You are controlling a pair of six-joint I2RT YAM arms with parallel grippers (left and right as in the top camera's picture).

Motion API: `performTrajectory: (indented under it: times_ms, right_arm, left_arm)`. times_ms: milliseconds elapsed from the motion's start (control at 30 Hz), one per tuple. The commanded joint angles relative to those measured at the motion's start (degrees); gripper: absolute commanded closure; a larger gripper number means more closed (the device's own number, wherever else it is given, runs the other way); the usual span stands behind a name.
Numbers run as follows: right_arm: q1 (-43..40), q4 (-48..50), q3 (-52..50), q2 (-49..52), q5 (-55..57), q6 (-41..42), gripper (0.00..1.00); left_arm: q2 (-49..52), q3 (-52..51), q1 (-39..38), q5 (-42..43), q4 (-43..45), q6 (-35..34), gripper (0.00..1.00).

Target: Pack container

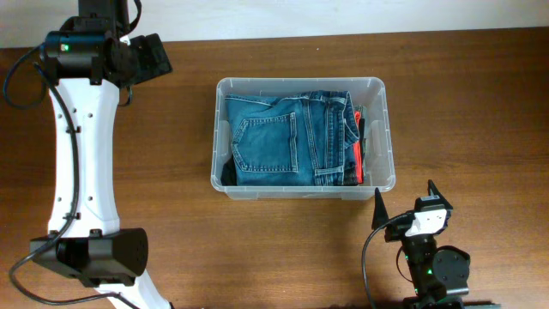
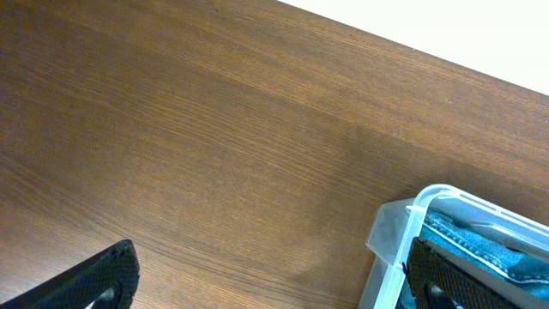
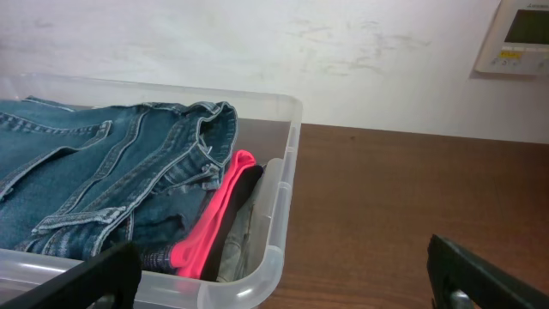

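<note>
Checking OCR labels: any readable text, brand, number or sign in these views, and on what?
No text can be read anywhere.
Wall panel: screen and small markings, too small and blurred to read.
Jeans: no readable tag or brand patch.
Container: no legible label in view.

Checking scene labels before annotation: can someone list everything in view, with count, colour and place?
container: 1, clear plastic, middle of table
jeans: 1 folded pair, blue denim, on top inside container
pink-red garment: 1, between jeans and container's right wall
dark garment: 1, black, beside the pink-red one
table: 1, brown wood, under everything
wall panel: 1, white, on the wall behind
left arm: 1, white, along table's left side
left tool: 1, black, open, over bare table near a container corner
right tool: 1, black, open, just outside container's near right corner
</note>
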Motion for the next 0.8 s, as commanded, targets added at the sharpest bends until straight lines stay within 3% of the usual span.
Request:
performTrajectory:
  times_ms: [0, 467, 767]
  right_arm:
    - [-0.50, -0.39, -0.26, -0.68, 0.92, 0.24, 0.02]
    - [-0.50, -0.39, -0.26, -0.68, 0.92, 0.24, 0.02]
    - [-0.50, -0.39, -0.26, -0.68, 0.92, 0.24, 0.02]
  left_arm:
    - [0.28, -0.17, 0.11, -0.22, 0.04, -0.57, 0.00]
    - [-0.42, -0.17, 0.11, -0.22, -0.02, -0.57, 0.01]
    - [-9.55, -0.17, 0.09, -0.87, -0.09, -0.52, 0.01]
